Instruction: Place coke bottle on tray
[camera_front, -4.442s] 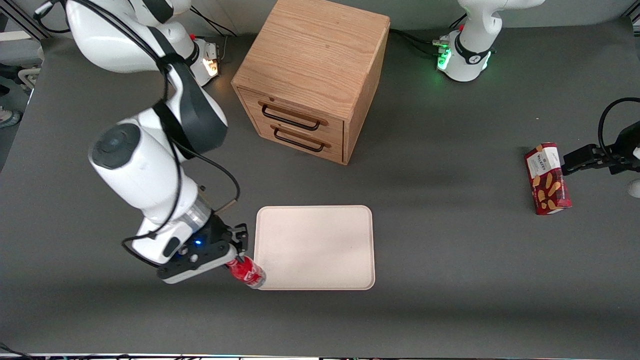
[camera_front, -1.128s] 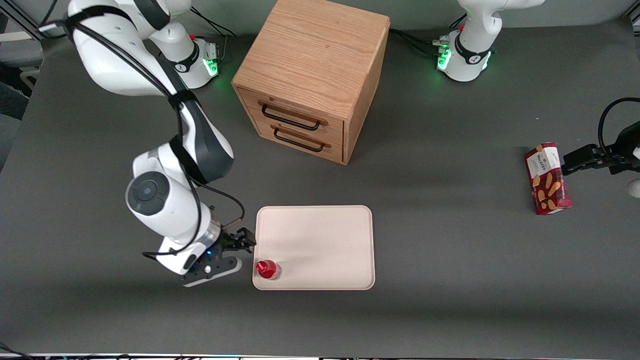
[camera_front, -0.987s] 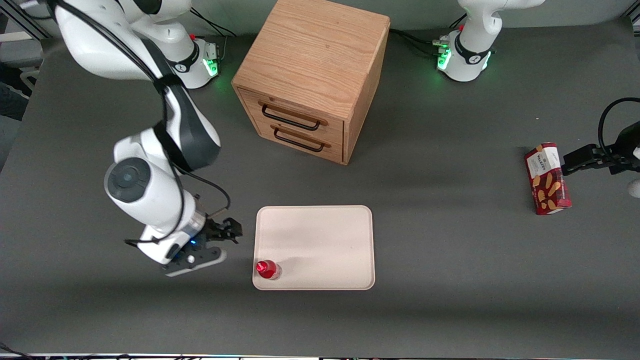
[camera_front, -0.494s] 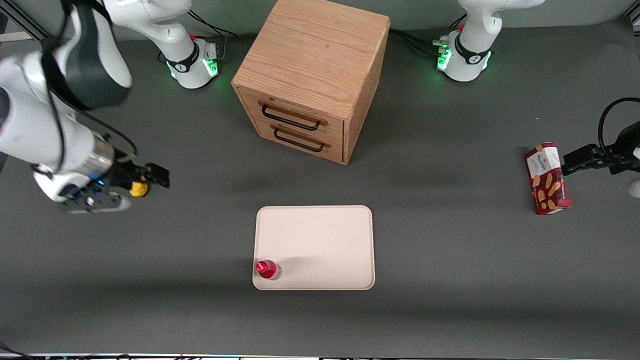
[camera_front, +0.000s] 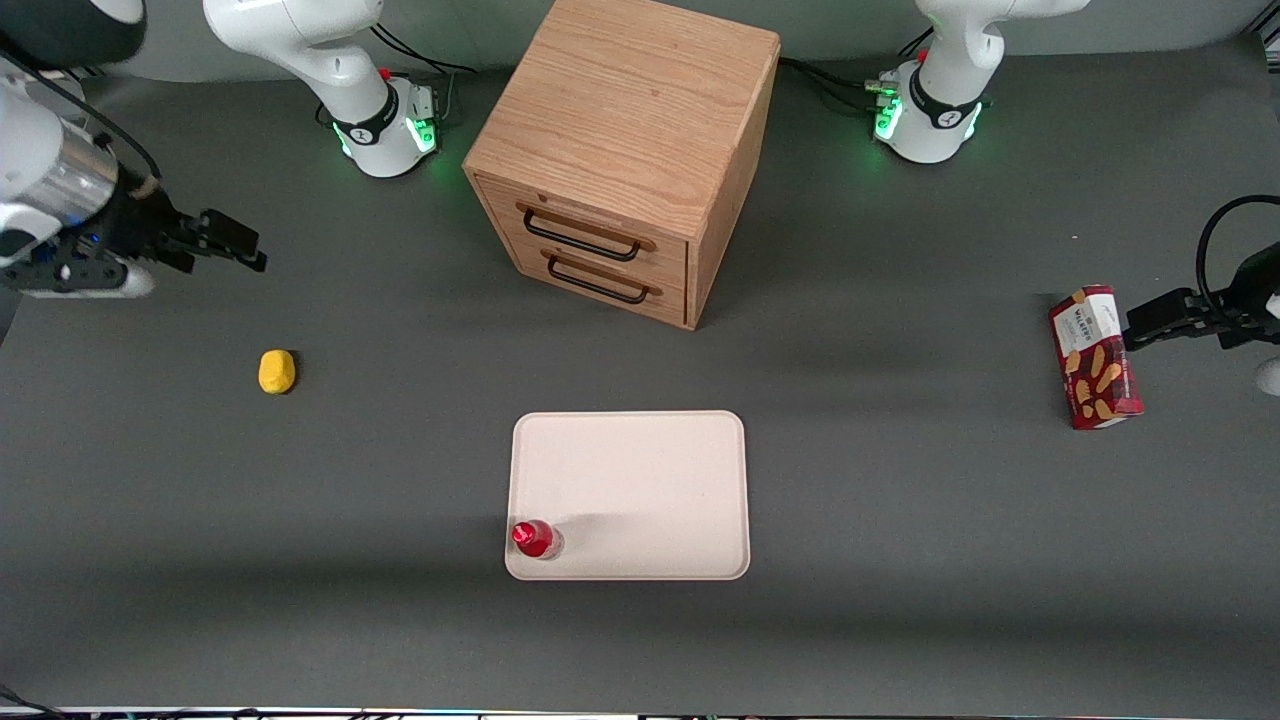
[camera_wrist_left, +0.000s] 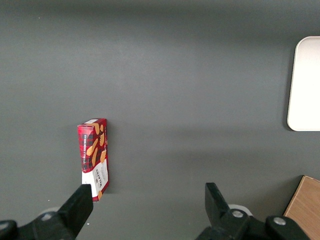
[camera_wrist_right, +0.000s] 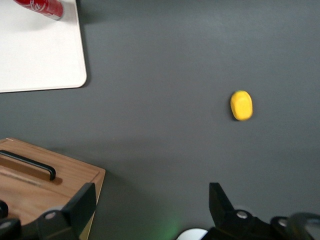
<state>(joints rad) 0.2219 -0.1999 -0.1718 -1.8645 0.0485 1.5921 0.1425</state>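
Note:
The coke bottle (camera_front: 535, 539), tiny with a red cap and red label, stands upright on the pale beige-pink tray (camera_front: 640, 470), in the tray's near corner toward the working arm's end. It also shows in the right wrist view (camera_wrist_right: 40, 8), on the tray (camera_wrist_right: 35, 55). My gripper (camera_front: 240, 250) is open and empty, raised high toward the working arm's end of the table, well away from the tray and farther from the front camera. In the right wrist view the gripper (camera_wrist_right: 152, 205) has nothing between its fingers.
A yellow lump (camera_front: 277, 371) lies on the table between the gripper and the tray, also in the right wrist view (camera_wrist_right: 241, 105). A wooden drawer cabinet (camera_front: 625, 150) stands farther back. A red biscuit box (camera_front: 1095, 357) lies toward the parked arm's end.
The gripper let go of the bottle on the tray, then pulled away fast toward the working arm's end and rose. The yellow lump came into sight. The bottle has stayed still.

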